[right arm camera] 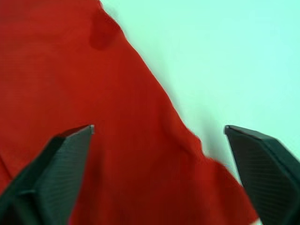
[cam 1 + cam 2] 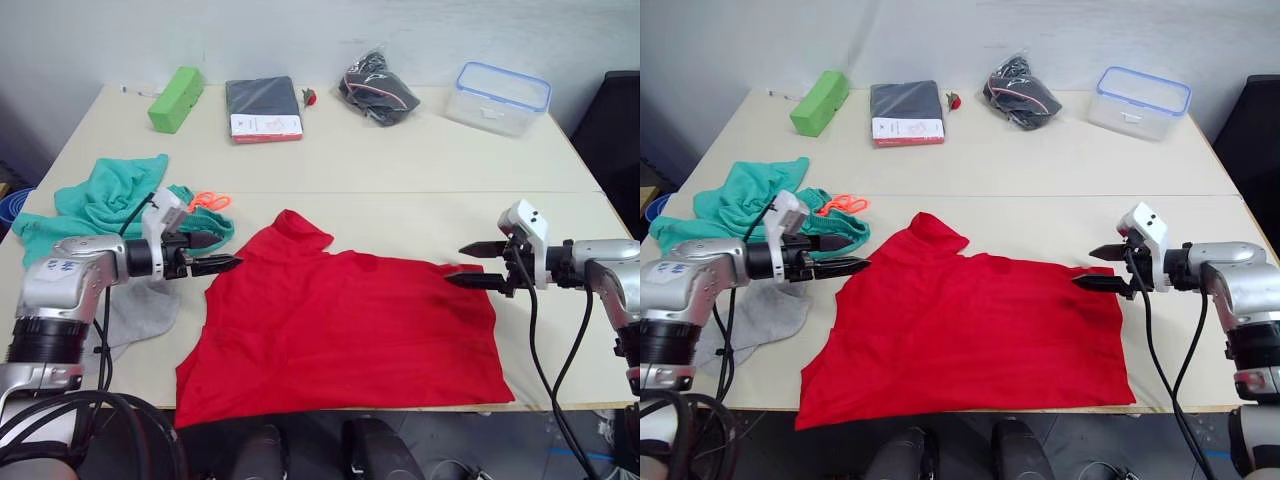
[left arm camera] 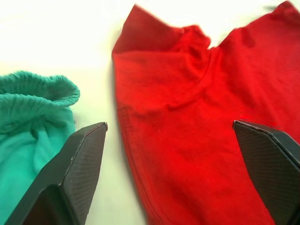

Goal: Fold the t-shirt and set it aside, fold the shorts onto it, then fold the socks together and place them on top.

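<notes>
The t-shirt lies spread across the near half of the worktop, roughly flat but not squared up, one sleeve pushed up toward the far side and the near hem at the worktop's front edge. No fold shows in it yet, so by my reading the first step is only at its start. The left pincer hangs released just beside the shirt's left edge, and the right pincer stands released over the shirt's right edge; neither holds cloth. The shorts sit in a crumpled heap at the left, orange drawstring showing, untouched. A light grey piece under the left arm looks like the socks (partly hidden, so I cannot say how many). Still to do: every fold, the stacking of all three. At the far edge stand a green box, a dark packet, a bagged black bundle and a clear tub
</notes>
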Robot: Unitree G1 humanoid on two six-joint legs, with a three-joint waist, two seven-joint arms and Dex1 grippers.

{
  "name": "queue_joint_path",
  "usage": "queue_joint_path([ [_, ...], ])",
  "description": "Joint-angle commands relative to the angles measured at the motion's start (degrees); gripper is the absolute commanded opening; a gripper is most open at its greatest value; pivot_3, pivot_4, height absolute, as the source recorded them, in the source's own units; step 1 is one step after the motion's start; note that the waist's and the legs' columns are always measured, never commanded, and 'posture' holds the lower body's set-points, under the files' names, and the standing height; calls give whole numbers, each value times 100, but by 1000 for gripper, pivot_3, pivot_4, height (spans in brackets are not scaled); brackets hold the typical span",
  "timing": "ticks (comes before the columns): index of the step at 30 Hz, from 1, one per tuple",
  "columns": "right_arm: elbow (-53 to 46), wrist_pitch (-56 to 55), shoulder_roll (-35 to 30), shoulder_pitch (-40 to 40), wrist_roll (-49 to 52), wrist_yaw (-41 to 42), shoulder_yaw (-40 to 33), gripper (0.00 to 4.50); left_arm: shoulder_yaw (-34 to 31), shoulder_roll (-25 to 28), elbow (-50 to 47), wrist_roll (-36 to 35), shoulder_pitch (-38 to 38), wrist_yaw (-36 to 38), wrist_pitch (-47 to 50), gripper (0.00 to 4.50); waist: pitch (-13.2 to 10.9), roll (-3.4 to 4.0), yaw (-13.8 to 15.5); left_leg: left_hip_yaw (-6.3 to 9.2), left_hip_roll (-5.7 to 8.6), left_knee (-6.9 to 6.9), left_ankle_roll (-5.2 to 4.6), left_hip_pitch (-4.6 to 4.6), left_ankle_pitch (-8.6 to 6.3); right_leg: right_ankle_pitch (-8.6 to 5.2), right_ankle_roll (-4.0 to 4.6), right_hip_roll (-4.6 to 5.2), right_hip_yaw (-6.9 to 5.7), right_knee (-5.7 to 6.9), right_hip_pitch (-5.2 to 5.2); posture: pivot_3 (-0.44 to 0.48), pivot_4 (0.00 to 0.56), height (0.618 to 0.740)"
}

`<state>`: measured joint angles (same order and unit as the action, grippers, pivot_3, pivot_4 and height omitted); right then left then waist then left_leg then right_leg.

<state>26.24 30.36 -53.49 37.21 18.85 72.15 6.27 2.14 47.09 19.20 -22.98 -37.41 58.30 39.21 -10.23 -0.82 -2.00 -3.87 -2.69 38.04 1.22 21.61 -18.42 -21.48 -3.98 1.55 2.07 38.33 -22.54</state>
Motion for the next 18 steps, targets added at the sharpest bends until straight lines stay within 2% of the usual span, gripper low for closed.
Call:
queue_joint_path([
  [1, 608, -56, 134, 419, -363, 70, 115, 4486, 156, -108, 611, 423, -373, 33, -354, 4500, -1, -1, -12, -3, -1, 2, 1, 0, 1, 0, 0, -1, 2, 2, -2, 0, 150, 740],
  [4, 953, 184, 278, 685, -558, 187, 259, 4486, 198, -243, 1002, 584, -596, 149, -499, 4500, -3, -4, -35, -6, -1, 14, 3, 0, 2, 0, 0, -1, 6, 21, -5, 0, 150, 740],
  [7, 897, -83, 346, 579, -759, 287, 364, 4486, 317, -315, 1222, 820, -642, 251, -751, 4500, -3, -4, -47, -6, -2, 15, 4, 0, 3, 0, 0, 0, 4, 30, -7, 0, 150, 740],
  [8, 903, -122, 394, 546, -840, 227, 388, 4311, 333, -364, 1399, 892, -689, 238, -817, 4500, -2, -4, -49, -5, -2, 15, 5, 0, 3, 0, 0, 0, 4, 30, -7, 0, 150, 740],
  [10, 937, -93, 471, 537, -928, 149, 381, 3926, 323, -440, 1686, 987, -778, 227, -897, 4500, -1, -6, -49, -4, -2, 19, 5, -1, 3, 0, 0, 1, 2, 33, -6, 0, 150, 740],
  [11, 949, -80, 499, 541, -949, 137, 355, 3594, 308, -474, 1801, 1013, -822, 238, -912, 4500, 0, -8, -54, -4, -2, 23, 6, -2, 3, 0, 0, 1, 2, 35, -5, 0, 150, 740],
  [12, 951, -72, 517, 542, -966, 141, 328, 3197, 293, -496, 1875, 1033, -853, 258, -921, 4201, 0, -9, -59, -4, -2, 26, 7, -5, 4, 0, 0, 1, 3, 39, -2, 0, 150, 740],
  [14, 948, -83, 544, 537, -983, 144, 285, 2598, 279, -604, 2058, 1061, -951, 241, -870, 3883, 1, -9, -62, -4, -2, 29, 8, -11, 5, 0, 0, 1, 3, 48, 3, 0, 150, 740],
  [18, 918, -142, 575, 479, -1021, 137, 243, 1224, 332, -816, 2384, 1200, -1076, 261, -831, 2682, 1, -9, -60, -4, 0, 34, 8, -11, 5, 0, 0, 2, 3, 55, 3, 0, 150, 740],
])
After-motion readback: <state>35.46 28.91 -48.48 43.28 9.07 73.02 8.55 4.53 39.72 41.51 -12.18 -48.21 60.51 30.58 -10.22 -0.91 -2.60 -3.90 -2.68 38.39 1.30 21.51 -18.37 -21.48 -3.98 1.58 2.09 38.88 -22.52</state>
